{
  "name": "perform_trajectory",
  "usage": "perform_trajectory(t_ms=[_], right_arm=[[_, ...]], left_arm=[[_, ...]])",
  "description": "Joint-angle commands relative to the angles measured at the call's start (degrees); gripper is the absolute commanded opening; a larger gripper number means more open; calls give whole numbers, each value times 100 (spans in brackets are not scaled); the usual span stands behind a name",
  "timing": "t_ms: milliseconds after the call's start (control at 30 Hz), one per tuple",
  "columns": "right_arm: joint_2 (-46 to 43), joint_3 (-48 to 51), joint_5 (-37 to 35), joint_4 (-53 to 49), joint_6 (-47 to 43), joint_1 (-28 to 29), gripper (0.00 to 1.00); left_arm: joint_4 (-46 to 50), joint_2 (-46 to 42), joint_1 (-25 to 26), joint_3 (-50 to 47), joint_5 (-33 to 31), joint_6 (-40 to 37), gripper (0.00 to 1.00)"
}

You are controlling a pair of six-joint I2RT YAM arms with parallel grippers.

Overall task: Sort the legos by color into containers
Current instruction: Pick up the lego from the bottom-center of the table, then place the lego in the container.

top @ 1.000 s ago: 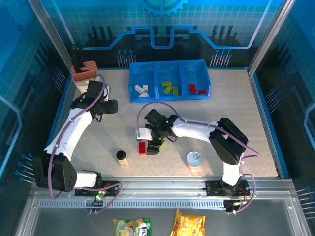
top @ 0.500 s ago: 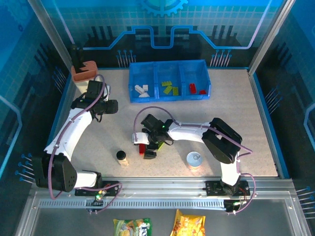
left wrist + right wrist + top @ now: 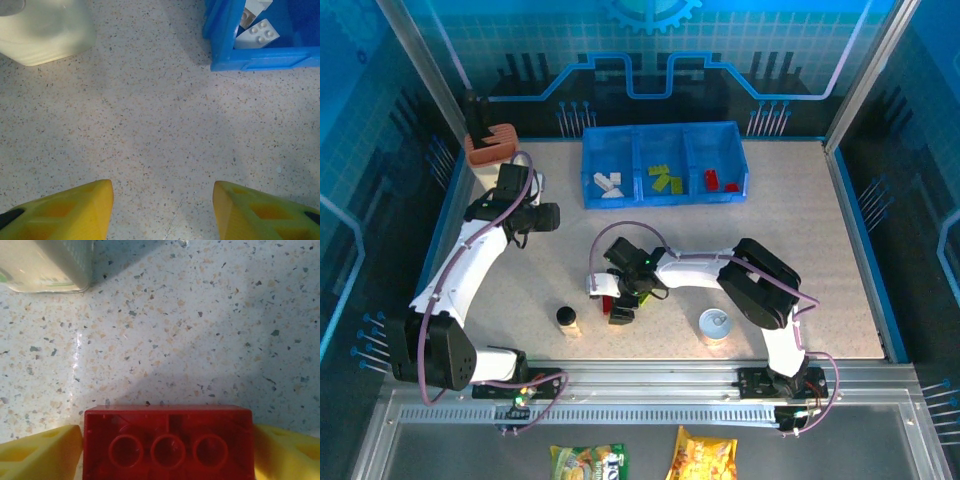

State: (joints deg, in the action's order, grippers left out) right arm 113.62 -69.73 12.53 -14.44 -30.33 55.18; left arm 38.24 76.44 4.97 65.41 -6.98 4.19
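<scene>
Two yellow fingers (image 3: 40, 452) of the right gripper (image 3: 167, 442) close in on the short ends of a red brick (image 3: 167, 445), one from each side, so this gripper is not yet closed on it. We see three round hollows on the face of the brick that is turned to the wrist camera. We cannot tell whether the brick touches the table (image 3: 820, 250) or is a little above it.

From above, the right gripper (image 3: 618, 300) is in the near middle of the table. It is between a small black-capped bottle (image 3: 567, 320) on its left and a round tin can (image 3: 714, 325) on its right, and well apart from the blue tray (image 3: 665, 201) at the far side.

The left gripper (image 3: 162, 210) stands wide apart with only bare table between its fingers, so it holds nothing. From above, the left gripper (image 3: 546, 216) is near the left end of the tray, and a tan holder (image 3: 492, 144) stands in the far left corner.

In the tray we see white bricks (image 3: 608, 182) in the left compartment, green bricks (image 3: 666, 181) in the middle one and red bricks (image 3: 718, 180) in the right one.
</scene>
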Motion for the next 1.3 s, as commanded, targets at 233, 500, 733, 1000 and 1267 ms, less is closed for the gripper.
perform_trajectory(t_ms=[233,500,733,1000,1267], right_arm=[[77,61,30,28,27,68,73],[2,30,40,-49,9,58,65],[-230,48,44,43,259,-82,63],[-410,-81,-565,371,1773,-552,53],[-706,140,-1654,541,3580,-1257,44]], left_arm=[[-1,37,-68,-57,109,38,56],[-8,38,-72,-46,110,36,56],[-1,37,-76,-50,120,23,56],[-7,54,-78,-45,126,28,56],[-5,73,-91,-37,134,29,56]])
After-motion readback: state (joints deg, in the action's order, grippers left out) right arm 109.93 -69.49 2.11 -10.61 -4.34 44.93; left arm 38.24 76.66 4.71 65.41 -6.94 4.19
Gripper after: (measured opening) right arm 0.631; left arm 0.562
